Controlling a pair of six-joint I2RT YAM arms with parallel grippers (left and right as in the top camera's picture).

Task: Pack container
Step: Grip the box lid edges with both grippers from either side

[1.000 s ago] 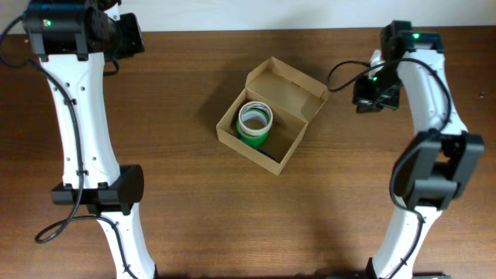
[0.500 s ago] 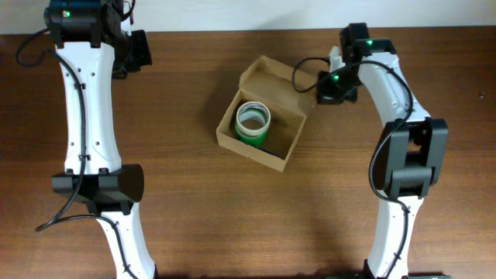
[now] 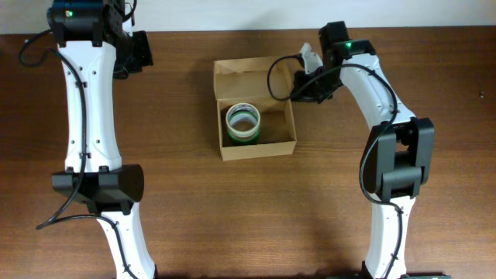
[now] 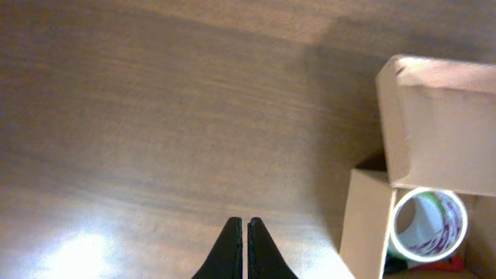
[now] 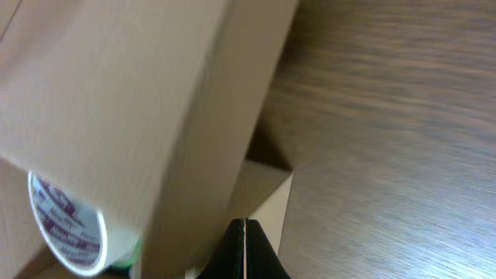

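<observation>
The container (image 3: 260, 149), a tan cardboard box, stands open at mid-table, square to the table edges. Its flap lid (image 3: 252, 77) leans back on the far side. A white tape roll (image 3: 243, 122) lies inside on top of a green one. My right gripper (image 3: 297, 89) is shut and empty, its tips pressed against the box's far right corner. In the right wrist view the closed tips (image 5: 244, 225) meet a side flap beside the lid (image 5: 116, 93). My left gripper (image 3: 144, 53) hangs shut over bare table, well left of the box (image 4: 364, 225).
The wooden table (image 3: 232, 217) lies bare around the box. Both white arms rise from the near edge, the left one (image 3: 89, 139) along the left side, the right one (image 3: 395, 163) on the right. A pale wall strip runs along the far edge.
The right gripper swept left and pushed the box, which turned from a diagonal stance to square with the table and slid slightly left. The left arm came in a little early on, then held.
</observation>
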